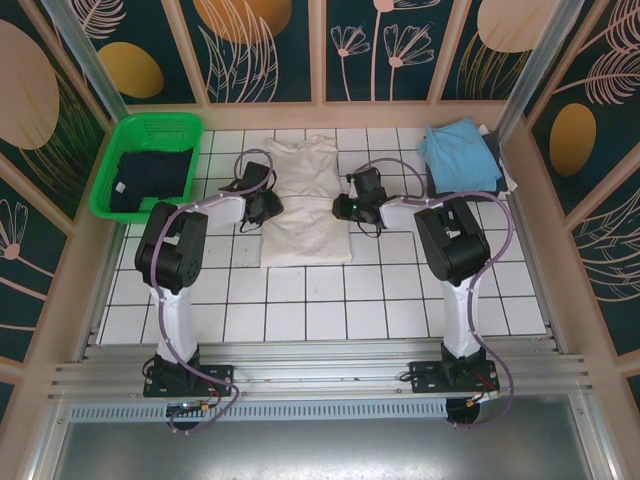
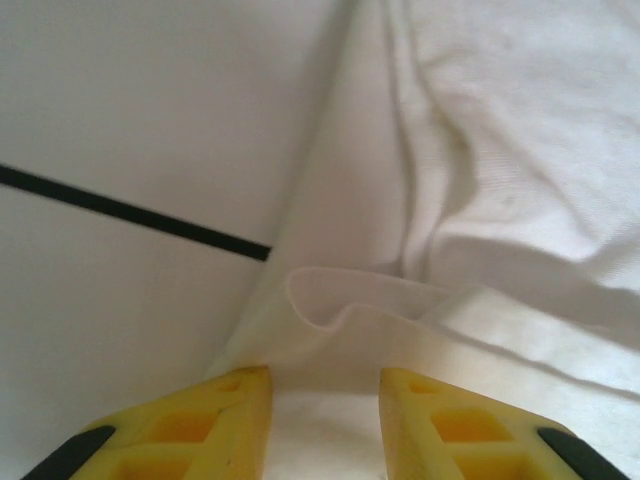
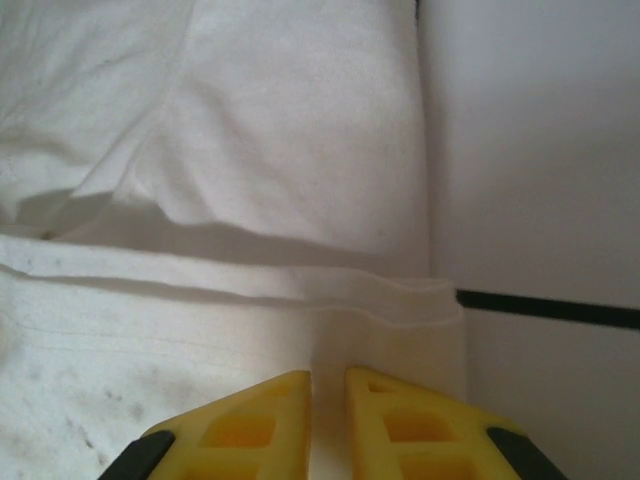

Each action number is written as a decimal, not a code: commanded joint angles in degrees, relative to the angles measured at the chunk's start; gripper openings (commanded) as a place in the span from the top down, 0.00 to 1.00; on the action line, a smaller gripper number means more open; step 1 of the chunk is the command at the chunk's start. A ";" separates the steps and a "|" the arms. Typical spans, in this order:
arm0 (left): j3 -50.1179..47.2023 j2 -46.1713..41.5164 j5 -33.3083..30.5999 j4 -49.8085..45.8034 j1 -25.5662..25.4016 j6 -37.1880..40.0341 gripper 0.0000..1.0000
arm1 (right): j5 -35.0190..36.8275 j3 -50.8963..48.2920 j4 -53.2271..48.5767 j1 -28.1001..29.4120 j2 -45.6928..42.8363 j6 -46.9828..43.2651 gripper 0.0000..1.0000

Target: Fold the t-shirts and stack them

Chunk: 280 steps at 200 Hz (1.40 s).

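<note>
Well to the left of the left end effector (image 2: 325,385), a green basket (image 1: 110,165) holds a dark navy shirt (image 1: 150,178); it is bunched up, so its shape is hard to read. The left end effector sits low at the left edge of the cream-white shirt (image 1: 305,200), which lies partly folded on the white-tiled tabletop (image 1: 300,300). Its yellow fingers (image 2: 235,410) stand apart, a curled fold of the hem just ahead and cloth running between them.

The right end effector (image 3: 328,385) meets the same shirt's right edge. Its fingers are nearly together with a strip of cloth in the slit, but I cannot tell whether they pinch it. The cloth here is creased and faintly speckled.

Well off to its right, a crumpled light blue shirt (image 1: 460,155) covers most of a dark grey shirt (image 1: 437,183).
</note>
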 commanded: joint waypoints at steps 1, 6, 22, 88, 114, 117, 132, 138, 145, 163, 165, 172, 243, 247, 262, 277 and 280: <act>-1.43 -2.53 -0.39 -3.00 0.50 -0.83 0.66 | -1.49 -2.45 -0.45 -0.75 -4.87 0.51 0.80; -1.59 -3.28 -0.27 -3.00 0.50 -0.82 0.66 | -1.65 -2.71 -0.24 -0.66 -5.86 0.51 0.78; -2.46 -6.21 0.17 -2.90 0.57 -0.56 0.64 | -1.40 -3.68 -0.78 -0.41 -8.74 0.53 0.73; -23.11 -23.82 1.12 -0.49 -4.36 -0.20 0.58 | 7.36 -21.32 -3.95 4.87 -22.47 3.45 0.51; -33.58 -28.91 2.94 3.76 -5.49 -3.80 0.59 | 7.86 -27.01 -4.61 9.37 -26.19 6.13 0.51; -34.48 -29.32 3.17 4.18 -5.54 -4.12 0.59 | 7.98 -27.44 -4.71 9.81 -26.42 6.47 0.51; -37.41 -30.92 3.73 6.23 -5.76 -4.98 0.60 | 6.95 -29.03 -4.40 11.28 -26.41 7.54 0.52; -38.00 -31.34 3.90 6.85 -5.76 -5.19 0.60 | 6.50 -29.35 -4.16 11.59 -26.20 7.92 0.52; -38.41 -31.68 4.07 7.58 -5.72 -5.27 0.60 | 5.79 -29.65 -3.63 11.85 -25.94 8.23 0.53; -38.20 -31.81 4.33 8.48 -5.76 -5.15 0.60 | 5.56 -29.51 -2.96 12.27 -24.88 8.53 0.54; -38.12 -31.79 4.41 8.56 -5.76 -5.09 0.60 | 5.55 -29.38 -2.94 12.28 -24.77 8.51 0.54; -37.67 -31.54 4.64 8.76 -5.76 -4.96 0.60 | 5.69 -29.07 -2.97 12.43 -24.42 8.42 0.55; -36.64 -28.86 3.85 5.80 -5.76 -2.78 0.70 | 8.00 -26.42 -4.71 12.52 -21.48 7.21 0.67; -36.71 -28.92 3.19 5.29 -5.76 -2.73 0.68 | 8.08 -26.29 -4.84 12.48 -21.33 7.11 0.69; -36.75 -29.22 1.19 3.65 -5.72 -2.50 0.64 | 8.35 -25.78 -5.36 12.51 -21.09 6.75 0.74; -36.87 -29.32 0.82 3.56 -5.76 -2.64 0.62 | 8.70 -25.63 -5.73 12.52 -21.61 6.57 0.80; -36.86 -29.24 0.94 3.70 -5.76 -2.70 0.62 | 8.78 -25.65 -5.71 12.52 -21.74 6.57 0.81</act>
